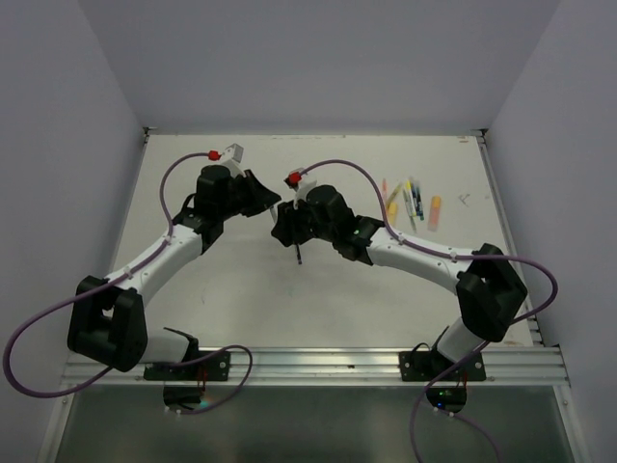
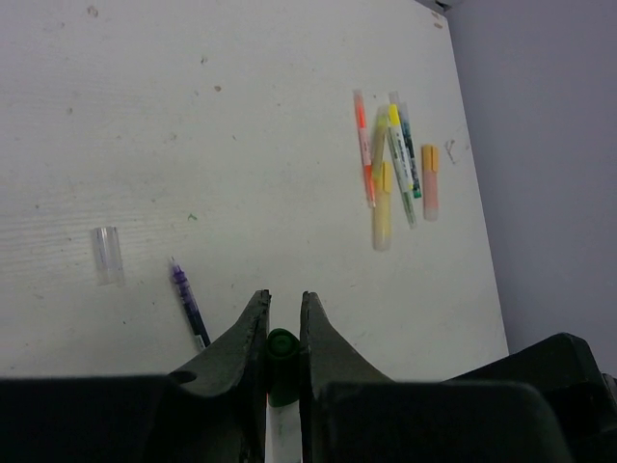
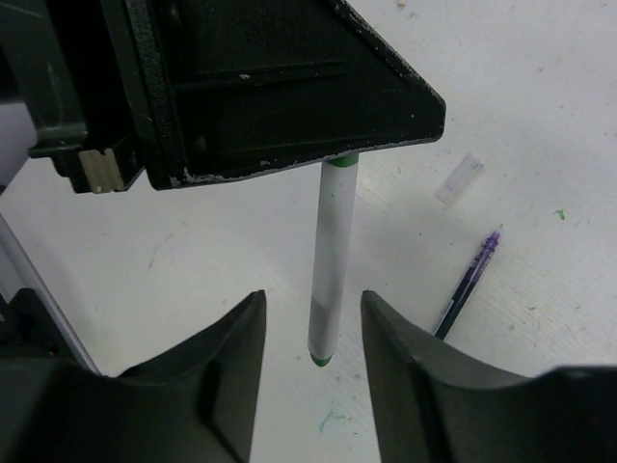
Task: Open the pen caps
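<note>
My left gripper is shut on the green cap of a white pen. In the right wrist view that pen's barrel hangs down from the left gripper's dark body. Its green lower end sits between the fingers of my right gripper, which is open and touches nothing. The two grippers meet above the table's middle. An uncapped purple pen lies on the table beside a clear pen cap.
Several capped pens and highlighters lie in a cluster at the far right, yellow, orange, pink-red and green. The table's right edge and a grey wall run just beyond them. Small ink marks dot the white tabletop.
</note>
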Robot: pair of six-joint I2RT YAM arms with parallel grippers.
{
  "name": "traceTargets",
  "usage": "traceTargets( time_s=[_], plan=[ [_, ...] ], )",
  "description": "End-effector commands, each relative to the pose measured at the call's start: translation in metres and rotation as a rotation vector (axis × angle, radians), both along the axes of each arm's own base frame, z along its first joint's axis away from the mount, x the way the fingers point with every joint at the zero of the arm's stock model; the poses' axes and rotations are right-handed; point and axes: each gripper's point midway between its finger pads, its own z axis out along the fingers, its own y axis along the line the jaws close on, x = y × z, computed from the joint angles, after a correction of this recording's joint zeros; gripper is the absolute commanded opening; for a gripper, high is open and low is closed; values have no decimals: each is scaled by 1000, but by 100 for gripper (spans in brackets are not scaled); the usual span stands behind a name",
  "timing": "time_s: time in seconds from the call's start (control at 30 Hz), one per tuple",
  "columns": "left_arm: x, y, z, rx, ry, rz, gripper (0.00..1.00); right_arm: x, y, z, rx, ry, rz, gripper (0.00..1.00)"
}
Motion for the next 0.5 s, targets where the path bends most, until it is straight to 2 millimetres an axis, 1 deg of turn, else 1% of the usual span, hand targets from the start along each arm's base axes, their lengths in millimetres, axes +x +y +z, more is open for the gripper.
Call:
traceTargets(
  time_s=[0.0, 0.1, 0.17, 0.2, 0.23, 0.33, 0.43, 0.47],
  plan=[
    [4, -3, 36, -16, -111, -14, 0, -1, 4, 45, 105, -80, 12, 51],
    [2, -4, 45, -24, -129, -31, 0, 3, 3, 51, 92, -96, 2, 55],
    [-1, -5, 55, -37, -155, -33, 0, 4, 6, 53, 92, -96, 2, 56],
    [0, -5, 57, -43, -167, -30, 0, 6, 7, 49, 82, -95, 1, 56],
    [-1, -4, 61, -46, -177, -29, 0, 8, 8, 54, 82, -102, 0, 56],
    [-4, -5, 66, -57, -183, -29, 0, 11, 10, 49, 71, -101, -2, 56],
    [-11, -8, 68, -76, -192, -38, 0, 14, 13, 52, 75, -107, -6, 54],
    [-13, -8, 66, -78, -187, -38, 0, 15, 14, 52, 74, -109, -4, 53]
  ],
)
